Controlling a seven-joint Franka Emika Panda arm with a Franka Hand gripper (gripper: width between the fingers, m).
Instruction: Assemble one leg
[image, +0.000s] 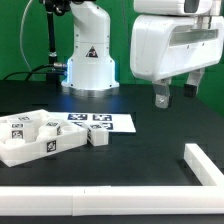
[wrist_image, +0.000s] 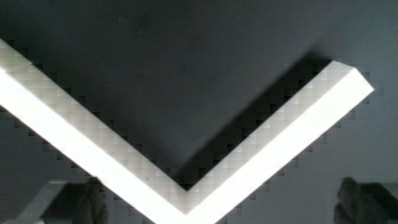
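A small white leg (image: 97, 138) with a tag on its face stands on the black table, just in front of the marker board (image: 100, 122). More white tagged parts (image: 38, 140) are clustered at the exterior view's left. My gripper (image: 174, 95) hangs high at the exterior view's right, far from the leg, open and empty. In the wrist view the gripper (wrist_image: 214, 203) shows only as two dark blurred fingers (wrist_image: 64, 200) set wide apart, with nothing between them. No leg shows in the wrist view.
A white L-shaped wall (image: 100, 205) runs along the front edge and turns up at the exterior view's right (image: 205, 165). Its corner (wrist_image: 178, 190) lies under the gripper in the wrist view. The robot base (image: 88, 50) stands at the back.
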